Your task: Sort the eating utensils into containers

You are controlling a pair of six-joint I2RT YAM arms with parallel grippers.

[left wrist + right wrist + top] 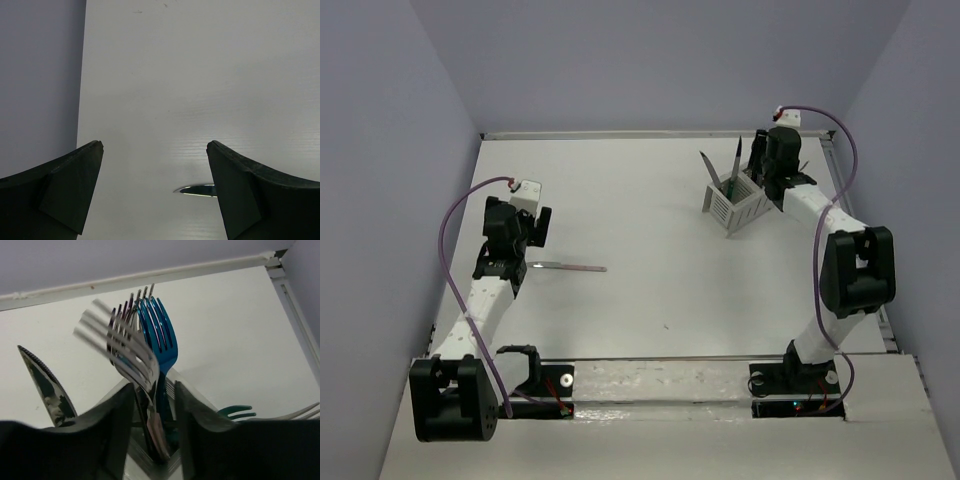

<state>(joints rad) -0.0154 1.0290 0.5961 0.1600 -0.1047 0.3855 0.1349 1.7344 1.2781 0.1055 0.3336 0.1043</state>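
A glossy blue fork [159, 337] and serrated knife [47, 390] stand in the white slatted caddy [735, 205], far right on the tabletop [620, 200]. The right fingers [115, 430] are parted around a blurred silver fork [132, 357]. The left fingers [70, 185] gape wide near a lone knife [570, 267] lying flat.

Caddy [734, 207] seemingly thick with forks [159, 337]

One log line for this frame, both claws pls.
left claw: open, over table by lone utensil | right claw: open above caddy, silver fork loose in its gap | unsorted in view: that utensil
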